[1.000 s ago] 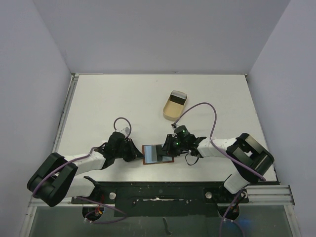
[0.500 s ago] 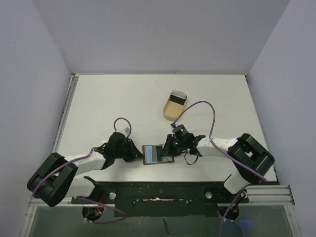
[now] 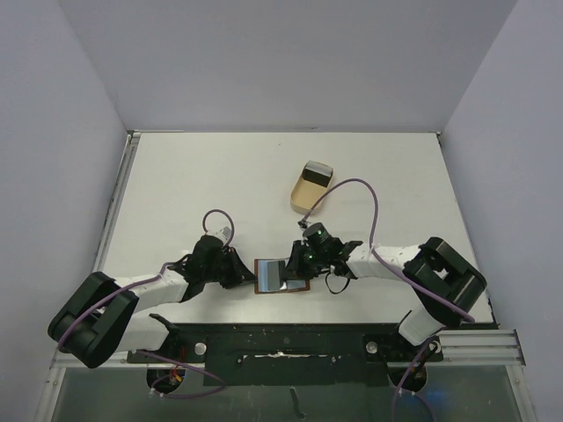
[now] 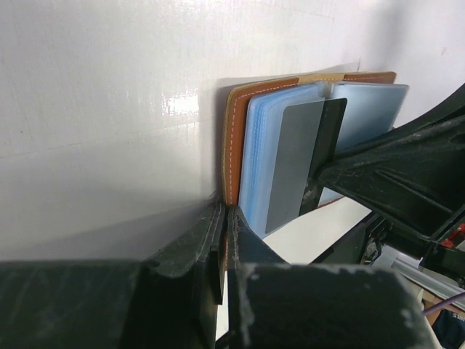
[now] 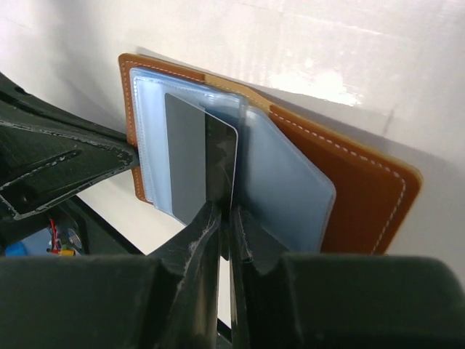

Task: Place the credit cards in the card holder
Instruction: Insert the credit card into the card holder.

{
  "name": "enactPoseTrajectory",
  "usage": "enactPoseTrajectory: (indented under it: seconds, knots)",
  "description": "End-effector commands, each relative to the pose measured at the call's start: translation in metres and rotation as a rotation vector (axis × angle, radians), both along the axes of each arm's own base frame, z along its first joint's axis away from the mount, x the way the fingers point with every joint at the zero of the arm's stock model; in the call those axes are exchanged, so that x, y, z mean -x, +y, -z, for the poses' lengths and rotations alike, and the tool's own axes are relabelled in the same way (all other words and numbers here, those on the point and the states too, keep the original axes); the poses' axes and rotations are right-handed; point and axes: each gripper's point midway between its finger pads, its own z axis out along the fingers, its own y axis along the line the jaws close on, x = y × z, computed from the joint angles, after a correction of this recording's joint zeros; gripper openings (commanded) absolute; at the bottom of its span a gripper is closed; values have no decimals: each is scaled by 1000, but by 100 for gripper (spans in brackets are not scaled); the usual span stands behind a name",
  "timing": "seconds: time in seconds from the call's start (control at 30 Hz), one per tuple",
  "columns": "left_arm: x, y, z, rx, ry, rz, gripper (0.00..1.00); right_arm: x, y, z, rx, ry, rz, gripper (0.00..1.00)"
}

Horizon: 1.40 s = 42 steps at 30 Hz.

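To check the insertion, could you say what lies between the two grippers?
The card holder, clamped by the left gripper, with the right gripper's grey card over it; top view.

1. Left arm and right arm: white link covers, black joint housings.
2. Purple cable: one runs along each arm.
3. Left gripper and right gripper: matte black, grainy fingers.
4. Green lights: on the right wrist.

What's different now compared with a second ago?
The right gripper slid a little to the left over the open card holder and tightened its jaws onto the grey card. The left gripper kept its pinch on the holder's edge. The holder and the tan tray stayed put.
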Motion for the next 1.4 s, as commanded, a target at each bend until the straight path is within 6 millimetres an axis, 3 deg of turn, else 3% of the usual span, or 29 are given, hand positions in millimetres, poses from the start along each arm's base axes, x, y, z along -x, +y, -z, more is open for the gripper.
enactPoseTrajectory:
  seconds: [0.0,0.13,0.3,0.4,0.63,0.9,1.13,1.37]
  knots:
    - [3,2,4,-21,-3,3,0,5,6,3,41,-6,-53,6]
    - [4,3,4,-24,-2,4,0,2,3,1,71,-15,-25,17]
    - [4,3,3,-23,-6,3,0,-7,-2,-15,79,-56,24,35]
    - [5,3,3,-21,-7,4,0,-9,2,-23,71,-64,27,39]
    - [6,2,2,-18,-9,6,0,-6,18,-18,73,-59,-1,39]
    - [5,0,0,-12,-15,10,0,-5,40,-25,54,-83,-49,31]
    - [5,-1,-2,-13,-20,12,0,-5,31,-23,101,-93,-46,28]
    - [3,0,-3,-31,-29,22,0,-17,17,-43,120,-146,-33,36]
